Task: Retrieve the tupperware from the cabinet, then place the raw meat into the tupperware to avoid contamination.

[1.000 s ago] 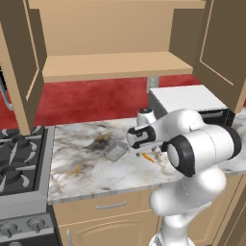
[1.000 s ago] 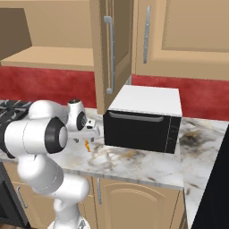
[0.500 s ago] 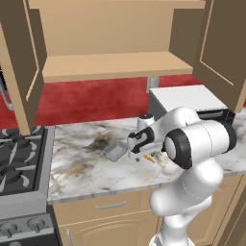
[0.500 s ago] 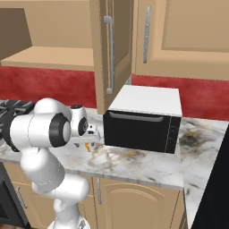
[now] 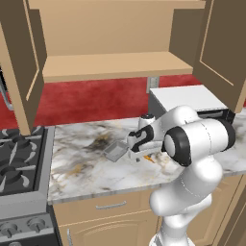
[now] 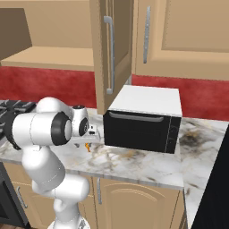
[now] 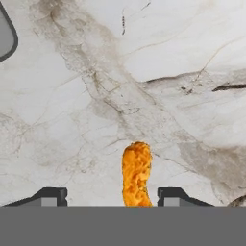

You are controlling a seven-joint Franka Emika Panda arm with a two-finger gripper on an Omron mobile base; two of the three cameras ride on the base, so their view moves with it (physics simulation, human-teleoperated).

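Note:
The raw meat (image 7: 136, 174), a small orange-red sliver, lies on the marble counter between my open gripper's (image 7: 111, 193) two fingertips, not held. From the left base view, the meat (image 5: 149, 158) sits just right of the lowered hand, and the gripper (image 5: 141, 151) is close over the counter. The grey translucent tupperware (image 5: 115, 152) rests on the counter just left of the hand; its corner (image 7: 6, 36) shows in the hand view's upper left. The cabinet (image 5: 115, 65) above stands with both doors open and a bare shelf. The right base view also shows the meat (image 6: 87, 147) below the hand.
A black microwave with a white top (image 5: 188, 98) (image 6: 143, 119) stands on the counter right of the hand. A stove (image 5: 18, 159) borders the counter on the left. The open cabinet door (image 6: 109, 53) hangs above the microwave.
The hand has come down toward the counter and shifted slightly right, over the meat. The tupperware and the meat have stayed in place.

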